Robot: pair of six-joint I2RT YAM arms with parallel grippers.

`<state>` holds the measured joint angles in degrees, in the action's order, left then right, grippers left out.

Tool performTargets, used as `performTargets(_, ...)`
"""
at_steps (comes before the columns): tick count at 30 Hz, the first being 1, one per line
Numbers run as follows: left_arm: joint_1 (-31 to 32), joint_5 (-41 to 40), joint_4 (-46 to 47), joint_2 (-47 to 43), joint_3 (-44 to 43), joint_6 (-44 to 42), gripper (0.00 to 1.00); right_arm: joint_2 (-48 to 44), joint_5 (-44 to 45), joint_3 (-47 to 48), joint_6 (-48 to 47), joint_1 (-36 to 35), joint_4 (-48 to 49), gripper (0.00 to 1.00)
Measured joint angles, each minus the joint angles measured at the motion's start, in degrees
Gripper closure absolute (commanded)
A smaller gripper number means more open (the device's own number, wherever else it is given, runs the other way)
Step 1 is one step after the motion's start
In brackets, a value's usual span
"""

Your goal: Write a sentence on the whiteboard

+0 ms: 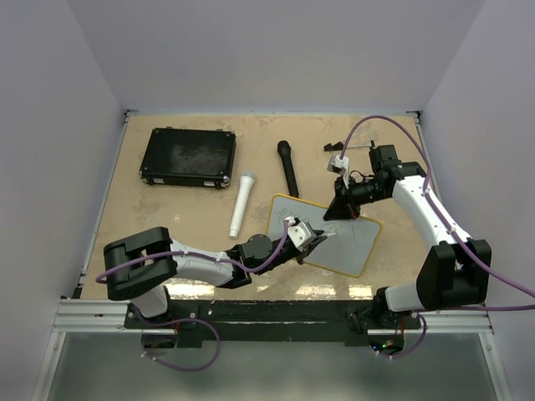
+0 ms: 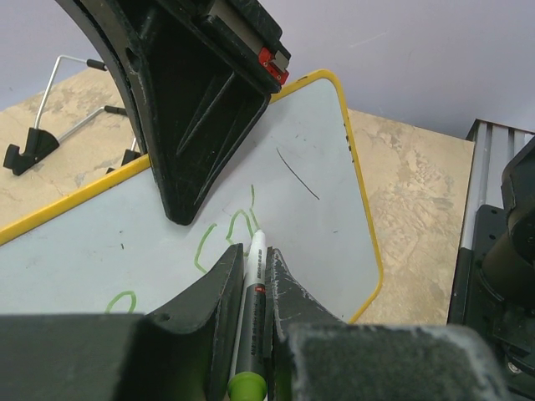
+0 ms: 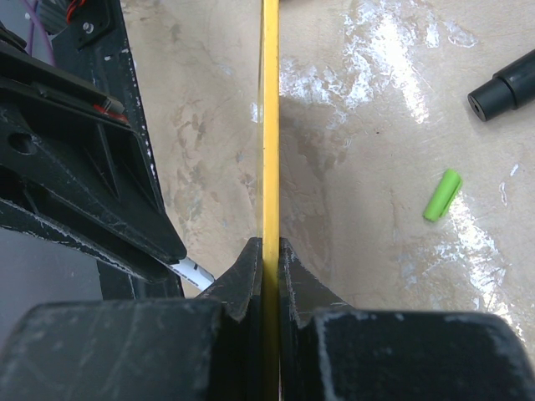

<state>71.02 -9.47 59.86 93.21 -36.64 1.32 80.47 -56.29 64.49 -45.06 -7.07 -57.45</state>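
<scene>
The whiteboard (image 1: 351, 246), white with a thin yellow rim, is held up tilted above the table in front of the arms. My left gripper (image 1: 320, 237) is shut on a grey marker (image 2: 251, 309) with a green end, and the marker's tip touches the board. The first green strokes of the sentence (image 2: 219, 236) curl beside the tip, with another loop (image 2: 122, 301) lower left. A thin dark line (image 2: 298, 174) crosses the board further on. My right gripper (image 1: 338, 210) is shut on the board's far yellow rim (image 3: 270, 125), which runs edge-on between its fingers (image 3: 247, 266).
A black rectangular case (image 1: 187, 156) lies at the back left. A white cylinder (image 1: 242, 203) and a black cylinder (image 1: 288, 167) lie mid-table. The green marker cap (image 3: 441, 195) rests on the tabletop. A wire stand (image 2: 50, 109) sits beyond the board.
</scene>
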Motion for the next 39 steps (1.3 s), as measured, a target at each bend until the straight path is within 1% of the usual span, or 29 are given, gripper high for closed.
performTargets(28,-0.1,-1.0,0.1,0.2,-3.3,-2.0,1.00,0.0,0.0,0.0,0.0,0.0,0.0,1.00)
performTargets(39,-0.1,0.9,0.1,1.6,-3.7,-1.9,1.00,0.0,0.0,0.0,0.0,0.0,0.0,1.00)
